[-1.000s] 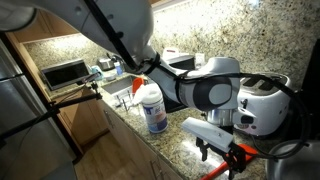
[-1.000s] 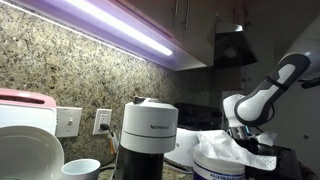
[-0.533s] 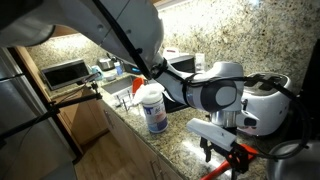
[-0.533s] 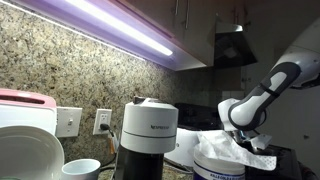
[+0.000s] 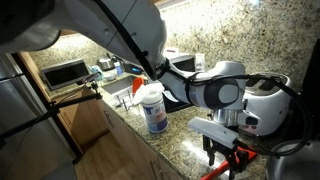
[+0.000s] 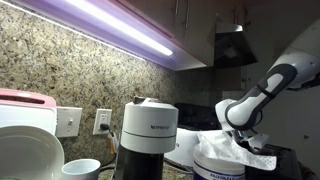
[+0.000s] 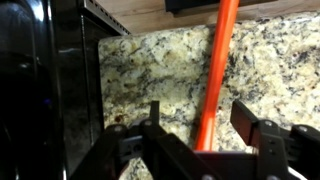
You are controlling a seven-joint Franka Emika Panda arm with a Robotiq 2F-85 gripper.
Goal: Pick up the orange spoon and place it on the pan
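The orange spoon [image 7: 214, 70] lies on the speckled granite counter, its slim handle running up the wrist view. In an exterior view only a piece of it [image 5: 238, 156] shows, under the hand. My gripper [image 7: 202, 116] is open, and its two black fingers stand either side of the handle with a gap to each. In an exterior view the gripper [image 5: 224, 152] hangs low over the counter in front of a white appliance [image 5: 265, 105]. The spoon's head is partly hidden behind the gripper. I cannot make out the pan in any view.
A black appliance [image 7: 50, 90] stands close beside the gripper. A white wipes canister [image 5: 152, 108] and a sink area lie further along the counter. A coffee machine [image 6: 150, 125] and the wipes canister [image 6: 222, 160] block much of an exterior view.
The arm has shifted slightly and the gripper has sunk a little toward the spoon. The spoon has not moved.
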